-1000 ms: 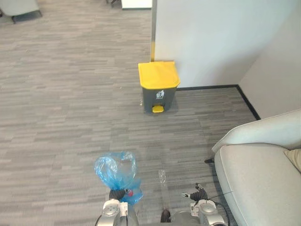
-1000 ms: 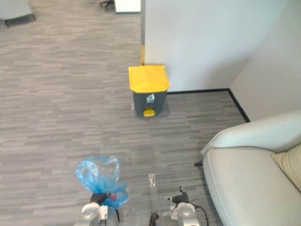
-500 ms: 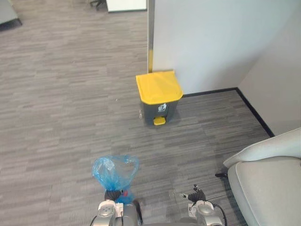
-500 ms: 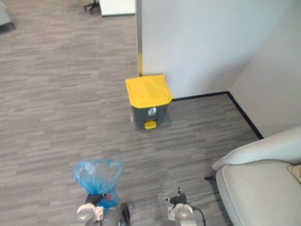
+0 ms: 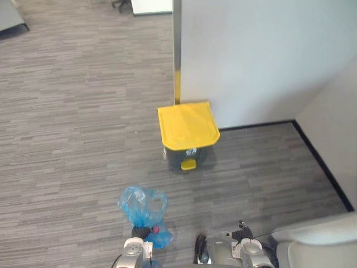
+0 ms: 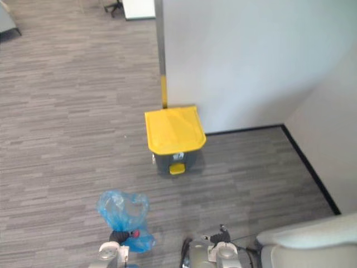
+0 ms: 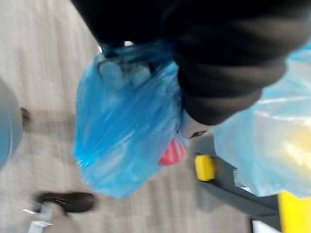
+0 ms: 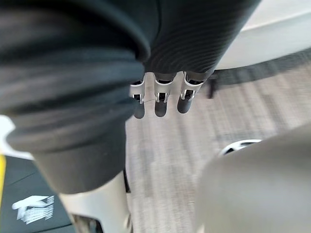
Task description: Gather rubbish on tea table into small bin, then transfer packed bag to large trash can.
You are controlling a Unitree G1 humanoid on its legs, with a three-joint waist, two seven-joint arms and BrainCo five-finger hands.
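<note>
A blue plastic bag [image 5: 143, 205] with rubbish inside, a red item [image 7: 173, 152] showing through it, hangs over the grey floor low in the left eye view. My left hand [image 5: 140, 231] is shut on its gathered neck; up close the bag [image 7: 121, 131] bulges just past the hand's dark cover. The large trash can [image 5: 188, 129], grey with a closed yellow lid and a yellow pedal [image 5: 188, 164], stands ahead against the white wall. My right hand [image 5: 240, 231] hangs low on the right, its fingers [image 8: 158, 99] relaxed and holding nothing.
A white wall [image 5: 256, 56] with a black skirting runs behind and to the right of the can, forming a corner. A light grey sofa [image 5: 321, 245] fills the lower right corner. Open grey floor stretches to the left and between me and the can.
The whole view has shifted: the trash can now sits lower and larger, and the sofa has slid towards the lower right. The bag stays in my left hand.
</note>
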